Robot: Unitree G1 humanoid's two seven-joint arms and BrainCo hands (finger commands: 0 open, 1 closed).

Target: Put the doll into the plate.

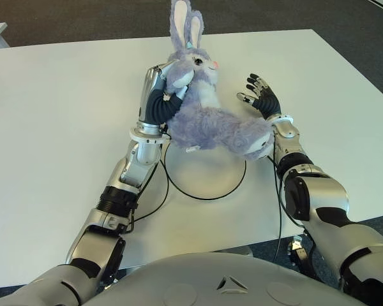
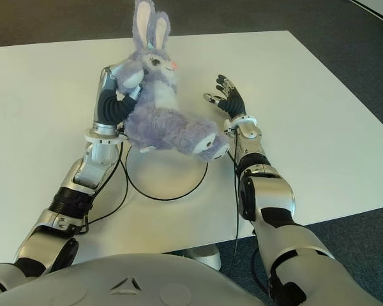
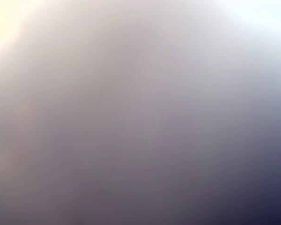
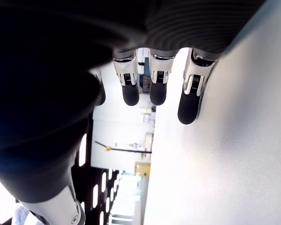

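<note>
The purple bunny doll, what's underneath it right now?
Under the doll, held by the left hand, lies the white plate with its dark rim, on the table. The plate's far edge is covered by the doll. The right hand is open beside it.

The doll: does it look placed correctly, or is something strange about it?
The doll is not set down. The left hand grips its upper body, so it leans tilted above the plate, its foot against the right wrist. The right hand is open beside it.
</note>
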